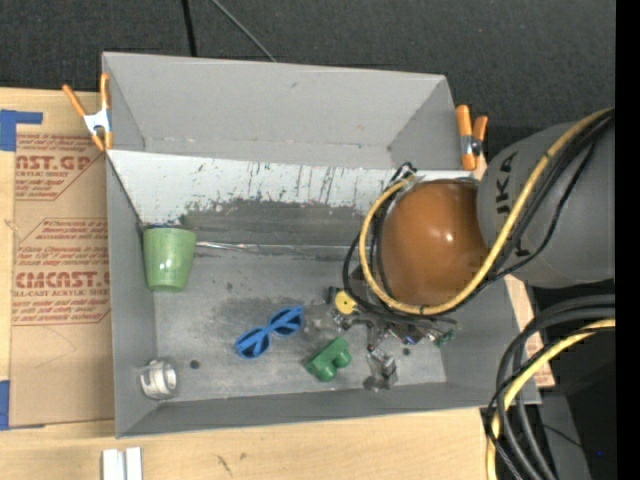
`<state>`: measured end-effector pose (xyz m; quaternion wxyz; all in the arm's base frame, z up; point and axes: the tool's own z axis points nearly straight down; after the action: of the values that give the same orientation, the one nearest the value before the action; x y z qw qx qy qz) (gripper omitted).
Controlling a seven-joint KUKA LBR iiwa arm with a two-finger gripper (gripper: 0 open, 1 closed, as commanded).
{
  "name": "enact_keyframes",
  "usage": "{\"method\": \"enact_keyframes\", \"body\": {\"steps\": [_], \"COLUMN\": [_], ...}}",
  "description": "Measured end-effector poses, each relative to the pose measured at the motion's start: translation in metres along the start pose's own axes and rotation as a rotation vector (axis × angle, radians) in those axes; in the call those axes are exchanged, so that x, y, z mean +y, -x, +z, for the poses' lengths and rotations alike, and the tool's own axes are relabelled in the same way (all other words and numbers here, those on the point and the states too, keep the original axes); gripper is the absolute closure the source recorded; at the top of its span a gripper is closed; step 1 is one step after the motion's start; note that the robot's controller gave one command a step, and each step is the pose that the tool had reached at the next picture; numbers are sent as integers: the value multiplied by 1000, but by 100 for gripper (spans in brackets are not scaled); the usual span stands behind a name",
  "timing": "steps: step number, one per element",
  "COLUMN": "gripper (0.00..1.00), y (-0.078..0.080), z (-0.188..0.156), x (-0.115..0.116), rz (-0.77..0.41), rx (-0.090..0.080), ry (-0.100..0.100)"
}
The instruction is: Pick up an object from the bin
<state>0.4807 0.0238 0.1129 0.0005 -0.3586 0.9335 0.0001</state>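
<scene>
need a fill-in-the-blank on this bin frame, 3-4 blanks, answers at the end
1. The cup by the left wall of the bin is ____ in colour.
2. The toy sunglasses on the bin floor are ____.
3. The small green block lies just to the view's ____ of the gripper.
4. The small silvery round thing sits in the bin's lower-left ____.

Missing words: green; blue; left; corner.

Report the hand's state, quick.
Hand: open or closed cannot be told; it is low in the bin, beside the small green block.
</scene>
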Motion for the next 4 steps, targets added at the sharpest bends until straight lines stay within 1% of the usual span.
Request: {"method": "enact_keyframes", "body": {"steps": [1, 2, 3, 4], "gripper": [0, 0, 100, 100], "y": [14, 1, 2, 3], "z": [43, 43, 43, 21], "x": [11, -2, -1, 0], "rz": [-270, -334, -334, -333], "rx": [-3, -1, -2, -1], "ry": [-2, 0, 1, 0]}}
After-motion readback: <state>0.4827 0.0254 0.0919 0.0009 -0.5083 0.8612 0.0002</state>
